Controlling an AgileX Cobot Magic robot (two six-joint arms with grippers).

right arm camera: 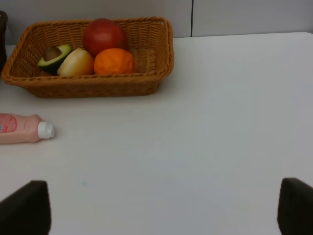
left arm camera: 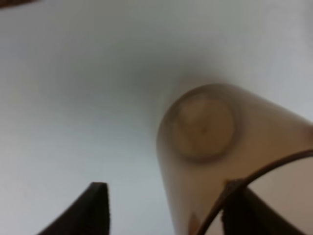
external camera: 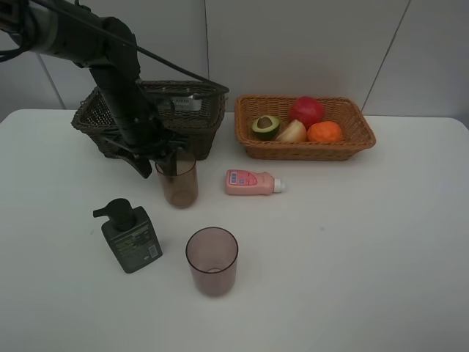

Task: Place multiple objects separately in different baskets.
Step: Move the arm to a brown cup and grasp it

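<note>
My left gripper (external camera: 167, 160) stands open over the rim of a translucent brownish cup (external camera: 176, 182) just in front of the dark brown basket (external camera: 95, 117). In the left wrist view one finger (left arm camera: 244, 210) is inside the cup (left arm camera: 205, 147) and the other finger (left arm camera: 93, 210) is outside, clear of the wall. A second cup (external camera: 212, 260), a dark green pump bottle (external camera: 130, 238) and a lying pink bottle (external camera: 253, 182) rest on the table. The tan basket (external camera: 344, 150) holds an apple (external camera: 306, 110), a tangerine (external camera: 325, 132), a peach-coloured fruit (external camera: 292, 132) and an avocado half (external camera: 266, 126). My right gripper (right arm camera: 159, 208) is open and empty.
The white table (external camera: 366, 242) runs wide to the right and front. The right wrist view shows the tan basket (right arm camera: 166, 49) and the pink bottle (right arm camera: 22, 128) ahead of the right gripper. The left arm (external camera: 117, 81) crosses over the dark basket.
</note>
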